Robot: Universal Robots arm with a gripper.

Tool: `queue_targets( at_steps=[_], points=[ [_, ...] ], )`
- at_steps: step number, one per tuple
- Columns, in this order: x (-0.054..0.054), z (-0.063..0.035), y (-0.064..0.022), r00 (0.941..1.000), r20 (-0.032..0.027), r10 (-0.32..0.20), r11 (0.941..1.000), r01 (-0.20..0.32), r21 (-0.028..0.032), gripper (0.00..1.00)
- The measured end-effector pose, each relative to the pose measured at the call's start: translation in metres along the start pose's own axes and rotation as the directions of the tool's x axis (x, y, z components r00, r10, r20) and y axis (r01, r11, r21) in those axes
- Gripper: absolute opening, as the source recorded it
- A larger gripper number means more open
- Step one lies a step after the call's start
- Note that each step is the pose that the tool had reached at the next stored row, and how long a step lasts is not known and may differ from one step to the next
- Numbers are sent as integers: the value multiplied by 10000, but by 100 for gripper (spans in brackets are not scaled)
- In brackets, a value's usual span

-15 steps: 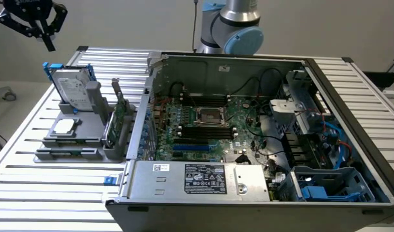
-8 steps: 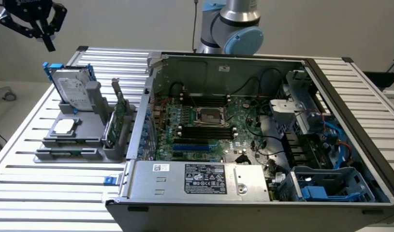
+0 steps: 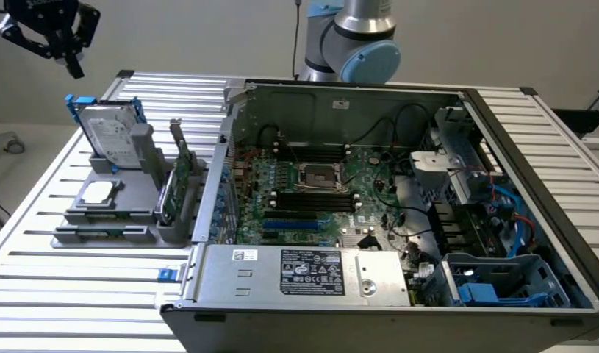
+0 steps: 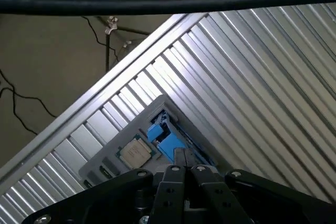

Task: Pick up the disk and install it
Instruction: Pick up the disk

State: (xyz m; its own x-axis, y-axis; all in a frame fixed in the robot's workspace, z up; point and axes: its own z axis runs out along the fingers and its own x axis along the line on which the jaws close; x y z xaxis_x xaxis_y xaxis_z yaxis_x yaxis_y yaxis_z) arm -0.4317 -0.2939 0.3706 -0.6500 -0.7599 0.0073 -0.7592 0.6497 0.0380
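With the gripper (image 3: 73, 68) pinched shut on nothing, high over the slatted table's (image 3: 54, 294) edge on the exterior view's left, the disk (image 3: 113, 136) standing upright in its grey holder (image 3: 108, 234) there probably calls for widely parted fingers squared to its flat faces.

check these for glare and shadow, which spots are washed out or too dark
Exterior view: soft even light, the slatted table bright but not washed out, the open computer case darker toward the exterior view's right, the gripper dark against the wall. Wrist view: strong glare on the table slats near the disk, dim floor beyond.
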Motion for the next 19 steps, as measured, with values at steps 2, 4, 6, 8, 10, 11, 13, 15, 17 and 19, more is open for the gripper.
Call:
queue_targets(
  at_steps=[2, 4, 6, 8, 10, 11, 13, 15, 17, 19],
  points=[
    [0, 0, 0, 9993, -14, -361, 9993, 361, 2, 11],
    [0, 0, 0, 9974, -28, -720, 9974, 720, 5, 11],
    [0, 0, 0, 9942, -42, -1076, 9942, 1077, 7, 11],
    [0, 0, 0, 9894, -57, -1449, 9894, 1449, 8, 11],
    [0, 0, 0, 9836, -71, -1804, 9836, 1804, 8, 11],
    [0, 0, 0, 9801, -79, -1981, 9802, 1981, 8, 11],
    [0, 0, 0, 9724, -94, -2331, 9724, 2331, 8, 11],
    [0, 0, 0, 9632, -108, -2684, 9633, 2684, 8, 11],
    [0, 0, 0, 9526, -123, -3039, 9527, 3039, 7, 11],
    [0, 0, 0, 9411, -137, -3379, 9412, 3379, 4, 11]
  ],
)
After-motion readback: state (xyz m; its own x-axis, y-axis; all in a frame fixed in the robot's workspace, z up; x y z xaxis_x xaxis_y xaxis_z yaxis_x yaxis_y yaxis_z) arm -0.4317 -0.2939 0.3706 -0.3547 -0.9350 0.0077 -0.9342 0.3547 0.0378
